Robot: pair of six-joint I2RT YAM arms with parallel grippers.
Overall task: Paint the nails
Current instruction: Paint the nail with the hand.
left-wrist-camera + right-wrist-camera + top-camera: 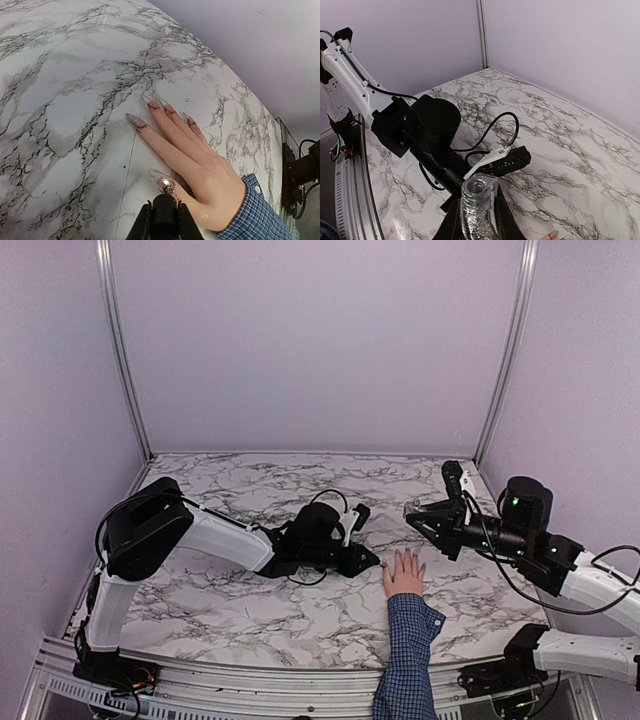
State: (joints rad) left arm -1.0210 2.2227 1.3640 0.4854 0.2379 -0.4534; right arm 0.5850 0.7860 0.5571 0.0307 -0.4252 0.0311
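Two risks stand out to me from here. My left gripper [163,219] is closed tight on the dark handle of the brush [164,207], and the brush tip sits right on the thumbnail [160,178] of the hand [404,575]. The hand lies flat with its fingers spread close to the near edge of the table [250,600], right of its middle, and the checked sleeve [405,650] runs off over that edge. The nails [151,104] are long and clear, with dark streaks on them. If I press any harder, I judge the bristles will splay and smear polish onto the skin beside the thumbnail. If the person twitches, the stroke will run across the thumb itself. My right gripper [477,223] is clamped around the glittery grey bottle [477,197], held off the table just beyond the fingertips, and its neck appears open. I cannot tell how upright the bottle is, so any tilt as I move that arm could spill polish onto the table or the hand. The two arms are near each other over the hand, so a careless reach to dip could knock the brush against the bottle.
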